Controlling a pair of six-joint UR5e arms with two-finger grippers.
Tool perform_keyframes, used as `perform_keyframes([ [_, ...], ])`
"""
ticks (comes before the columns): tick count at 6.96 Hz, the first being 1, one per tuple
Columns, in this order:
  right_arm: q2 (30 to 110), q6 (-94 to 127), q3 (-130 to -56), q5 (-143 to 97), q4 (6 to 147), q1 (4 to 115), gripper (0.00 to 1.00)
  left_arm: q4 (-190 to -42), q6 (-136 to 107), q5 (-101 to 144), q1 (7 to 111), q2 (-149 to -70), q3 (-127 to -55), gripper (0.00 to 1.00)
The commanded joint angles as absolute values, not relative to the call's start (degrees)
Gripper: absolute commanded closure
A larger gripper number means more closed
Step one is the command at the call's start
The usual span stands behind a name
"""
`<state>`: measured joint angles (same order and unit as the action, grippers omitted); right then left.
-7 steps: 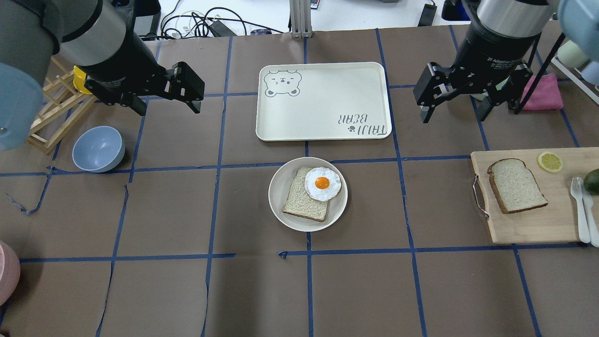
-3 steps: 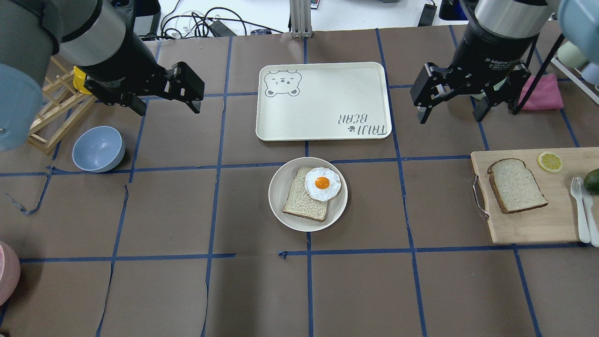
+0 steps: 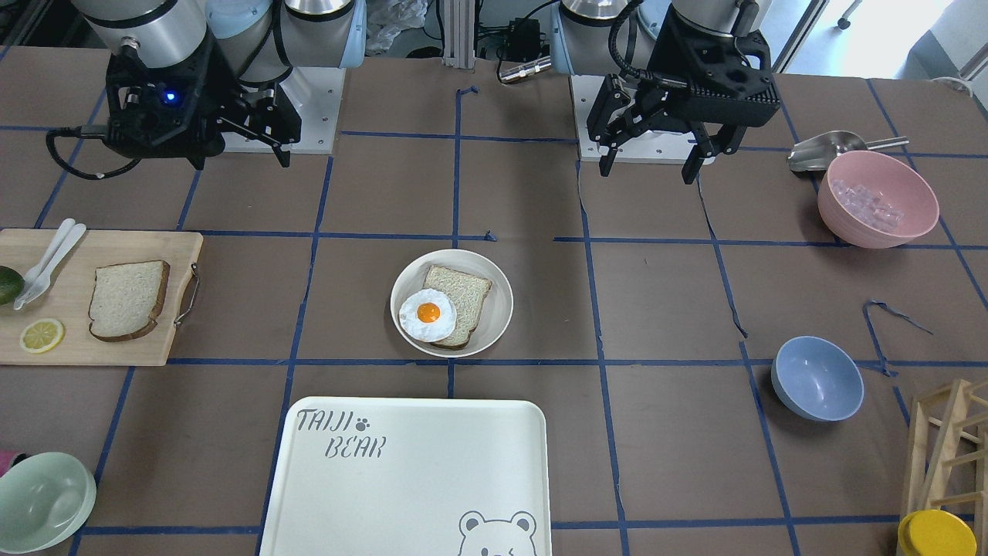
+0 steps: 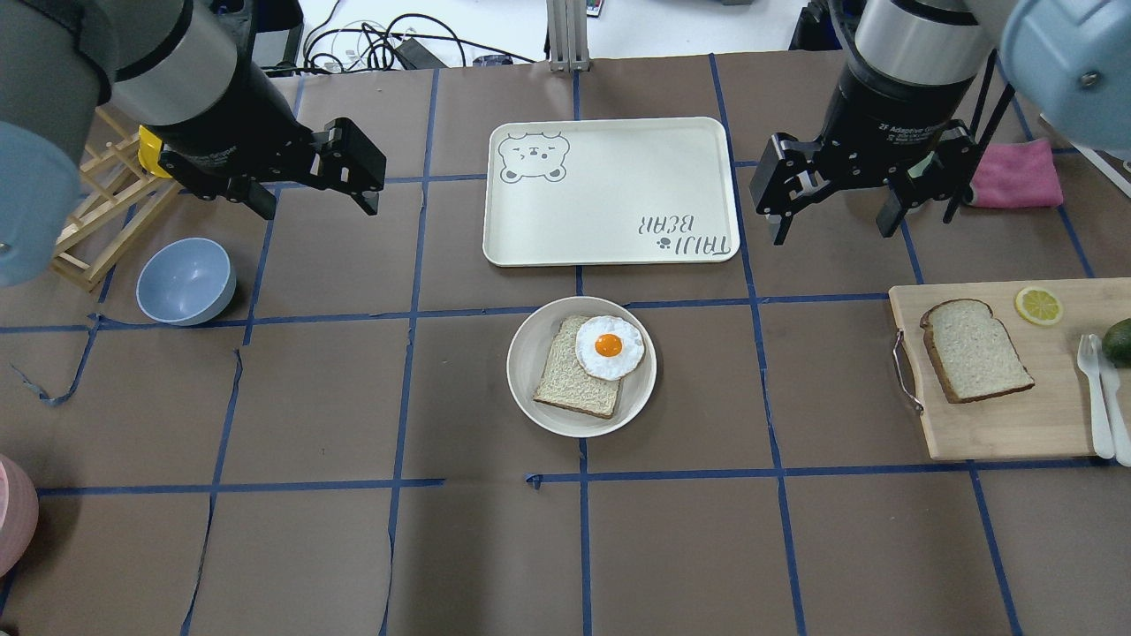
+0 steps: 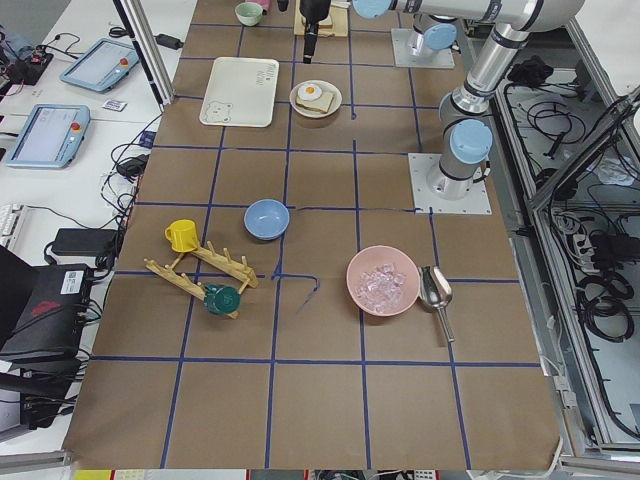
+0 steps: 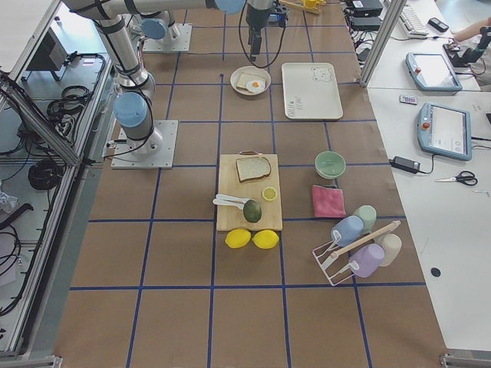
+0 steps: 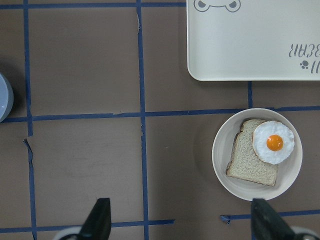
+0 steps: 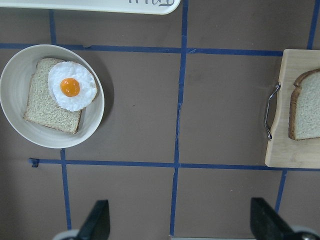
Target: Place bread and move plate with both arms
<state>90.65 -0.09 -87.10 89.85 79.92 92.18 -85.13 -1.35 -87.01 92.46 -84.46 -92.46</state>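
Note:
The bread [image 4: 975, 349], a thick slice with a dark brown crust, lies on a wooden cutting board [image 4: 998, 428] at the right; it also shows in the front view [image 3: 127, 300] and at the right wrist view's edge [image 8: 306, 112]. The cream plate [image 4: 528, 353] sits mid-table and holds a beiger slice topped with a fried egg [image 4: 610, 346]. My left gripper [image 4: 318, 205] hovers open and empty at the far left. My right gripper [image 4: 831, 233] hovers open and empty beyond the board, between the tray and the pink cloth.
The bear-printed tray [image 4: 610, 190] lies just beyond the plate. A blue bowl [image 4: 185, 281] and a wooden rack [image 4: 97, 221] stand at the left. A lemon slice [image 4: 1038, 305], avocado and white cutlery share the board. A pink cloth [image 4: 1016, 174] lies at the far right.
My right gripper has shifted left and slightly nearer, staying open. The left arm, the plate and the bread have not moved.

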Motion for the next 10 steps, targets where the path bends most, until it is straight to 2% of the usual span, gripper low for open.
perform_keyframes([
  [1,90.6,-0.2,-87.1,90.5,80.2,92.1,0.0,-85.2,-1.3,-87.0,92.5,-84.1,-93.0,0.0],
  [7,90.6,0.8,-87.7,90.9,81.5,92.0,0.0,-85.2,-1.3,-87.0,92.5,-84.1,-93.0,0.0],
  [10,88.2,0.4,-88.4,90.6,82.5,82.8,0.0,-85.2,-1.3,-87.0,92.5,-84.1,-93.0,0.0],
])
